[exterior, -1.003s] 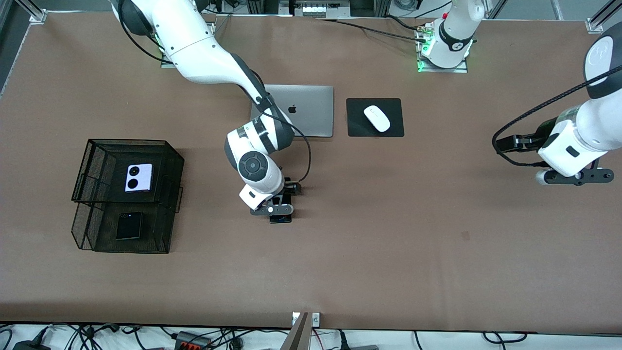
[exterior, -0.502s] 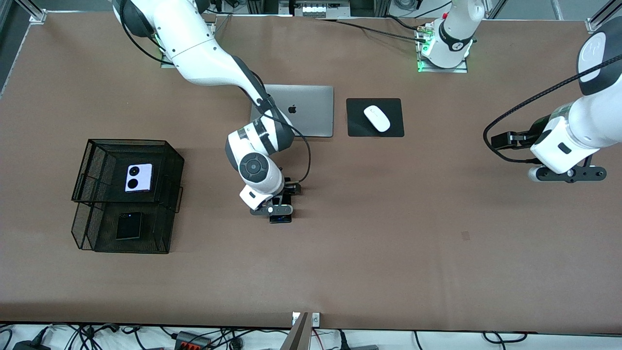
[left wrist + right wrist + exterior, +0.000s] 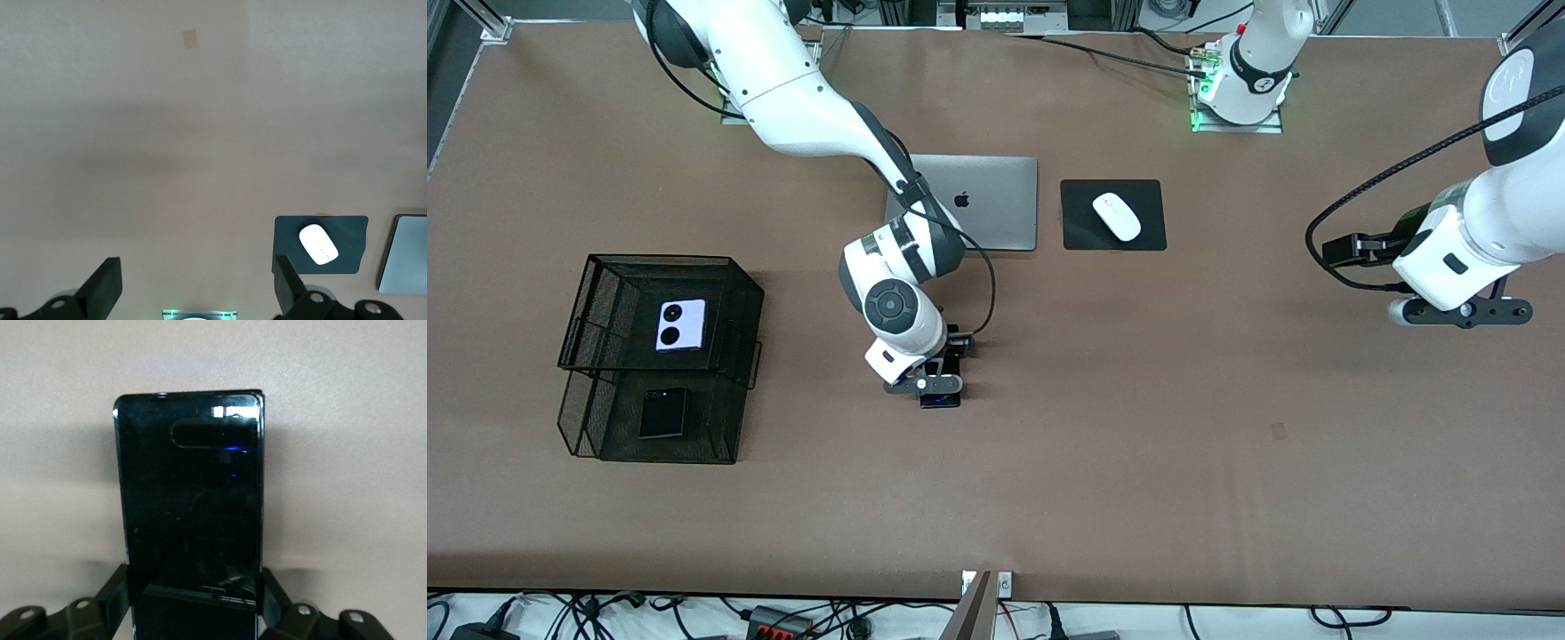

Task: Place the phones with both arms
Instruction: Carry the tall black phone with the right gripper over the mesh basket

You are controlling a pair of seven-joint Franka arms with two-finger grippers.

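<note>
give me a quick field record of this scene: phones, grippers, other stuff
lilac-white phone: in upper tier of black mesh tray
squarish black phone: in the tray's lower tier, nearer the front camera
long black phone: on the table mid-way, between the right gripper's fingers
right gripper: starting to close on the long black phone
left gripper: open, holding nothing, over bare table at the left arm's end
other: closed laptop, white mouse on black mouse pad
</note>
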